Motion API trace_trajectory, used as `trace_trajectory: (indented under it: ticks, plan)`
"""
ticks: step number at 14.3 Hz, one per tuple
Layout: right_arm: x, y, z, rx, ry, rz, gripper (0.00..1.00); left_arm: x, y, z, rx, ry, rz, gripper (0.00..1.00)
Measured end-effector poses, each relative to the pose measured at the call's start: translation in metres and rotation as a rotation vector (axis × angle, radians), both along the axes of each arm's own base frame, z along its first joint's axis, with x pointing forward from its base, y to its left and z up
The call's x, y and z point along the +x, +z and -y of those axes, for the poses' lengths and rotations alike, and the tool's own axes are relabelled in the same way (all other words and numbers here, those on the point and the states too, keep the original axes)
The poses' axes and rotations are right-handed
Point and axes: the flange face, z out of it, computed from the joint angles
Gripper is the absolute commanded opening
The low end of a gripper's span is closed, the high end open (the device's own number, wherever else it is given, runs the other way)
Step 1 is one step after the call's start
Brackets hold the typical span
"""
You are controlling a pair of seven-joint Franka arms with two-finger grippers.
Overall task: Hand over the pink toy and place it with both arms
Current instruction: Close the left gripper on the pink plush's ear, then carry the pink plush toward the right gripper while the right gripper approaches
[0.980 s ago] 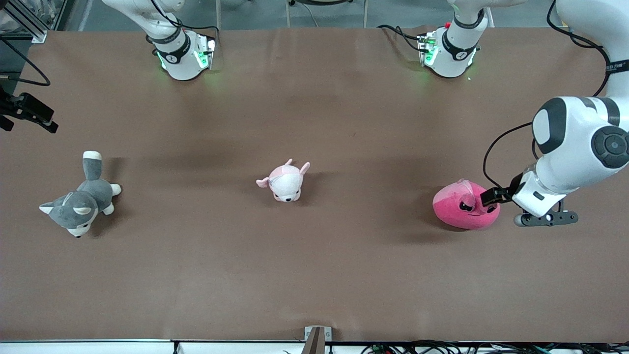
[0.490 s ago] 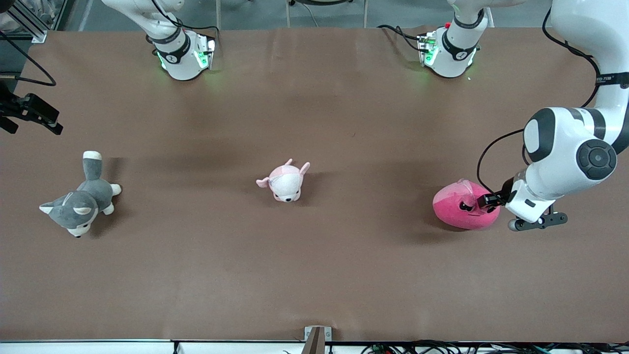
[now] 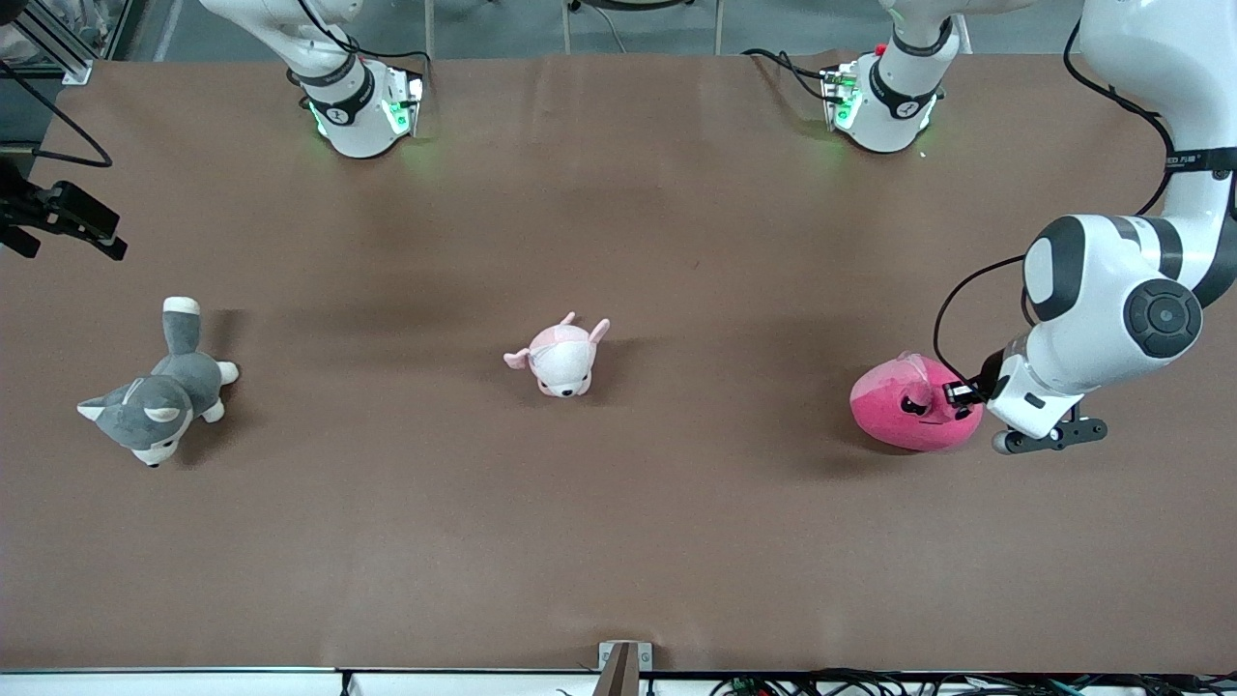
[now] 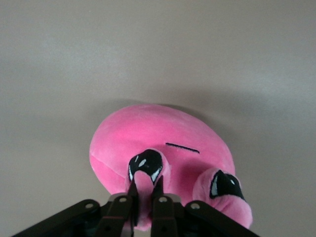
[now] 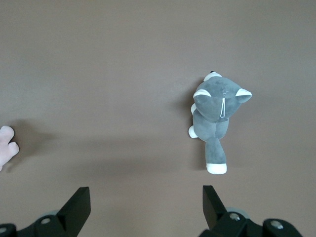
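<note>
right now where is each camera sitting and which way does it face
Front view: high across the table, facing both arm bases; shows the left gripper at the pink toy.
Left wrist view: on the left arm, looking down at the pink toy; its fingers pinch a nub.
Right wrist view: on the waiting right arm, looking down over the grey plush; right gripper open.
Shared: front and left wrist views both show the pink toy.

Even, fairly bright overhead light covers the brown table. Soft shadows fall beside the pink toy, the gray plush and the pale plush (mostly toward the middle of the table). Green lamps glow at both bases. The left wrist view looks slightly washed out and soft.
</note>
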Motion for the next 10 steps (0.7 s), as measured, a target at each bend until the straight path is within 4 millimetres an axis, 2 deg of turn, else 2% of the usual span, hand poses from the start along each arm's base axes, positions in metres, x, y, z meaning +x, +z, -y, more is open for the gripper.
trace_trajectory:
  ticks: [3, 8, 10]
  plan:
    - [0.0, 0.0, 0.0, 0.0, 0.0, -0.001, 1.0, -0.003, 0.025, 0.024, -0.026, -0.028, 0.026, 0.0]
    - [0.0, -0.001, -0.005, 0.031, 0.002, -0.001, 1.0, -0.013, 0.099, 0.066, -0.21, -0.012, -0.053, 0.0]
    - [0.001, -0.002, -0.01, 0.096, -0.002, 0.002, 0.94, -0.017, 0.122, 0.09, -0.273, -0.026, -0.074, 0.0]
